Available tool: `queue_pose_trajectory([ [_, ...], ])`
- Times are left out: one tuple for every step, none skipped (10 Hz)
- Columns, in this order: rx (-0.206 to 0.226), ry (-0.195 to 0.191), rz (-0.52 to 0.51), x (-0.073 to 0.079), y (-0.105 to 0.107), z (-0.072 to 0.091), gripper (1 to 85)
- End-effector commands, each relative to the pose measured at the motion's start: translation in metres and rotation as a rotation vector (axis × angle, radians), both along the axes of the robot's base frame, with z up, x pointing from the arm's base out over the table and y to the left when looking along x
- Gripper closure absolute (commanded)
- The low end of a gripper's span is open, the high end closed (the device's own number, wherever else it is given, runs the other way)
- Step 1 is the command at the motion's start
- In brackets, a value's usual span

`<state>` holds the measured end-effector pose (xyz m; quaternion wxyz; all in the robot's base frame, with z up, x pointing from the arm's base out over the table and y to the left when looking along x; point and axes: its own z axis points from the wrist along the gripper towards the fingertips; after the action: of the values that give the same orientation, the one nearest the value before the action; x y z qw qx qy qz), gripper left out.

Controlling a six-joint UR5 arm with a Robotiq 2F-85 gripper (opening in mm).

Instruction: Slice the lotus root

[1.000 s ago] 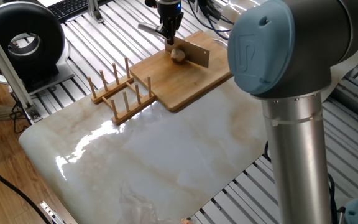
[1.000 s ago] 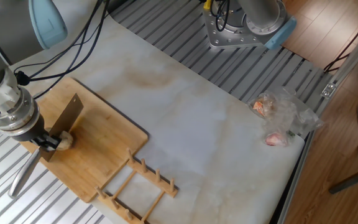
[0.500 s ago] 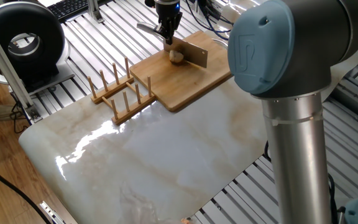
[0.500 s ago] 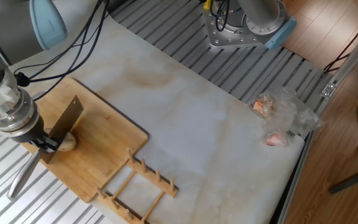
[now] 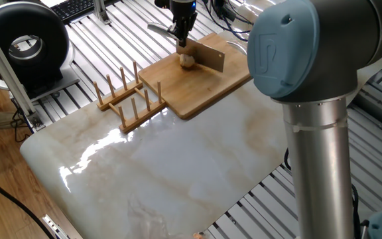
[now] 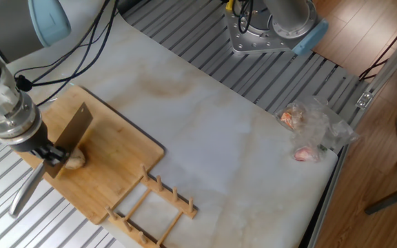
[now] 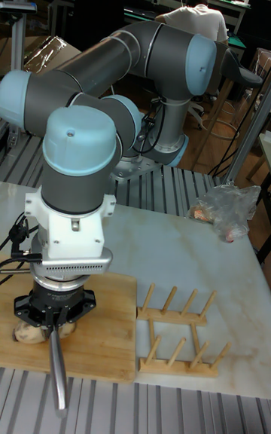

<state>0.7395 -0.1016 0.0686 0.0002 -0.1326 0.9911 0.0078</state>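
The lotus root (image 5: 187, 61), a small beige chunk, lies on the bamboo board (image 5: 201, 89). It also shows in the other fixed view (image 6: 75, 160) and partly in the tall view (image 7: 25, 331). My gripper (image 5: 181, 38) is shut on the metal handle (image 6: 24, 191) of a cleaver-style knife. The knife's flat blade (image 6: 74, 131) stands on edge right beside the root, touching or nearly touching it. From the tall view, the gripper (image 7: 57, 316) hangs over the board's left end and hides most of the root and the blade.
A wooden dish rack (image 5: 128, 97) stands against the board on the marble slab (image 5: 158, 166). Crumpled plastic bags (image 6: 311, 129) with food lie near the slab's far corner. Slatted metal table (image 6: 185, 41) surrounds the slab. A black round device (image 5: 22, 43) sits off the slab.
The gripper with the knife has stayed in about the same place. The lotus root still sits beside the blade on the board.
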Motion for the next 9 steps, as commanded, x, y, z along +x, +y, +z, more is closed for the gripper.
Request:
queue_pose_trajectory([
  [0.023,0.018,-0.001,-0.010,0.001,0.013,84.3],
  [0.029,0.029,-0.004,-0.015,0.003,0.018,84.3],
  [0.025,0.036,-0.007,-0.019,0.001,0.024,84.3],
  [0.017,0.035,-0.012,-0.021,-0.001,0.031,84.3],
  [0.020,0.034,-0.018,-0.024,0.000,0.039,84.3],
  [0.018,0.035,-0.024,-0.028,0.000,0.047,84.3],
  [0.015,0.037,-0.033,-0.032,0.001,0.057,84.3],
  [0.012,0.038,-0.039,-0.036,0.001,0.064,84.3],
  [0.013,0.037,-0.045,-0.039,0.002,0.069,84.3],
])
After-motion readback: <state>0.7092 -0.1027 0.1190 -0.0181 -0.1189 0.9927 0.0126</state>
